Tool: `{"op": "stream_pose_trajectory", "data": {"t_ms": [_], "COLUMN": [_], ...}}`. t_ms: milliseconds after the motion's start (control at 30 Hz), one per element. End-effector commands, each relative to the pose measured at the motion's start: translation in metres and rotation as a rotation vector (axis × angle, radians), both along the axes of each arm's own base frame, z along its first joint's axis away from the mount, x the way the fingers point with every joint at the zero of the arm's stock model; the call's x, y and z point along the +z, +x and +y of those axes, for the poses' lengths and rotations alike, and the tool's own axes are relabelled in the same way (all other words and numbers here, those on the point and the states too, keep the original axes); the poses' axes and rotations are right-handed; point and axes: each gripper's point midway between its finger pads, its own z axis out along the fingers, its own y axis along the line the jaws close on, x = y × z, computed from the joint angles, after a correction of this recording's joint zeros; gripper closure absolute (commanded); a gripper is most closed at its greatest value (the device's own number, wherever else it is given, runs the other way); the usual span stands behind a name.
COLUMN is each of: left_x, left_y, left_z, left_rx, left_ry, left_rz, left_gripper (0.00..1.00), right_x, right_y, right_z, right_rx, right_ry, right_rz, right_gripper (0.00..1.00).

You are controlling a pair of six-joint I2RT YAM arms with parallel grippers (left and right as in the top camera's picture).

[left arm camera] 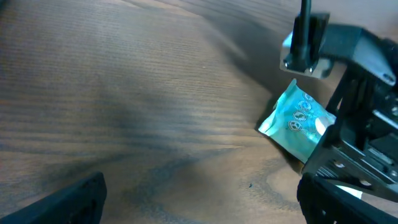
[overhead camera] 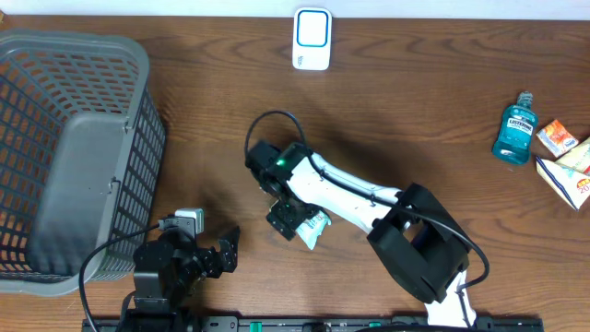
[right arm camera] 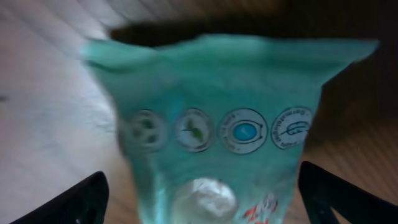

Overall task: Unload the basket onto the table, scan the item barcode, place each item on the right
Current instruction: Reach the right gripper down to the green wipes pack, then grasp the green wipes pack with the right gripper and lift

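The item is a teal plastic packet [overhead camera: 315, 227] printed with a row of round icons, lying on the wooden table [overhead camera: 415, 111]; no barcode shows on its visible face. My right gripper [overhead camera: 293, 219] is down over it. In the right wrist view the packet [right arm camera: 217, 93] fills the space between the fingers, and the right gripper [right arm camera: 202, 194] is open, with a gap on each side. My left gripper [overhead camera: 221, 256] sits near the front edge, left of the packet. It is open [left arm camera: 200, 200] over bare wood, and the packet [left arm camera: 297, 121] shows ahead of it to the right.
A white scanner-like device [overhead camera: 312, 39] stands at the table's far edge. A grey mesh basket [overhead camera: 138, 65] fills the left side. At the far right are a blue mouthwash bottle [overhead camera: 516, 129] and small cartons [overhead camera: 558, 138].
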Motion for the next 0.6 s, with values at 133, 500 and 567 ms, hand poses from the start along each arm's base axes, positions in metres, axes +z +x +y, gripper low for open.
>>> {"op": "stream_pose_trajectory", "data": {"t_ms": [133, 500, 567], "left_x": [-0.006, -0.006, -0.006], "left_y": [-0.002, -0.002, -0.002], "left_z": [0.002, 0.002, 0.002], "left_rx": [0.01, 0.01, 0.01], "left_ry": [0.001, 0.001, 0.001], "left_rz": [0.021, 0.02, 0.02], "left_gripper": [0.02, 0.02, 0.02], "right_x": [0.004, 0.019, 0.034], "right_y": [0.037, 0.108, 0.119], "right_z": [-0.012, -0.078, -0.08], "right_rx": [-0.085, -0.318, -0.339], "right_ry": [0.033, 0.001, 0.018], "right_rz": [-0.096, -0.194, -0.215], "right_gripper": [0.27, 0.27, 0.23]}}
